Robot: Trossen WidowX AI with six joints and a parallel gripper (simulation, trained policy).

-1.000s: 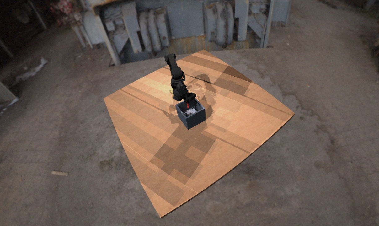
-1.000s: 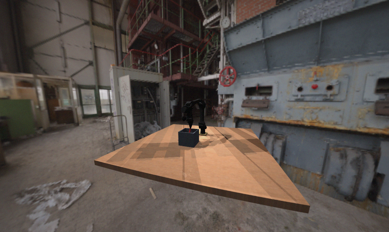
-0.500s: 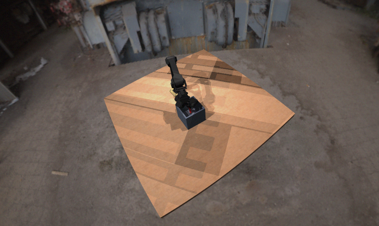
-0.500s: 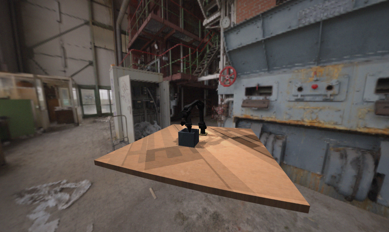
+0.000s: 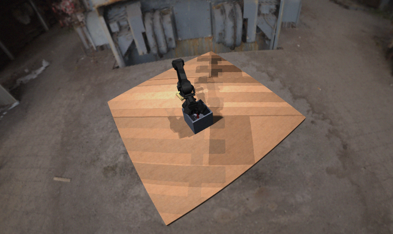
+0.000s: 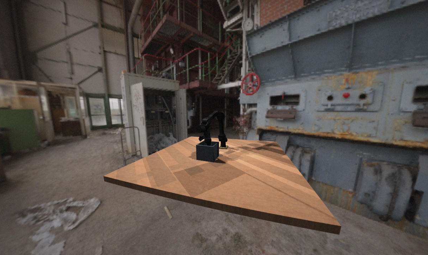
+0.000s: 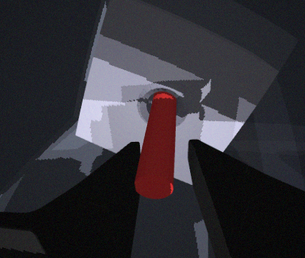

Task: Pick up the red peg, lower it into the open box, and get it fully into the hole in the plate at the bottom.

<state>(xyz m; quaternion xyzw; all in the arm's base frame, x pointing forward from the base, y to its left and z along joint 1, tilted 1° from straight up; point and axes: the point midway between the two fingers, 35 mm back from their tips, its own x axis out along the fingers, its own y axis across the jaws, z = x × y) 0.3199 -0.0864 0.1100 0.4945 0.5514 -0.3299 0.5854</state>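
Wooden tabletop (image 5: 163, 174) (image 6: 241, 190), arm (image 5: 182, 77) (image 6: 221, 125) bent down, pincer (image 5: 195, 111) (image 7: 163, 150) spread around red peg (image 5: 197, 115) (image 7: 159, 143) inside box (image 5: 203, 125) (image 6: 206, 153) (image 7: 23, 72).
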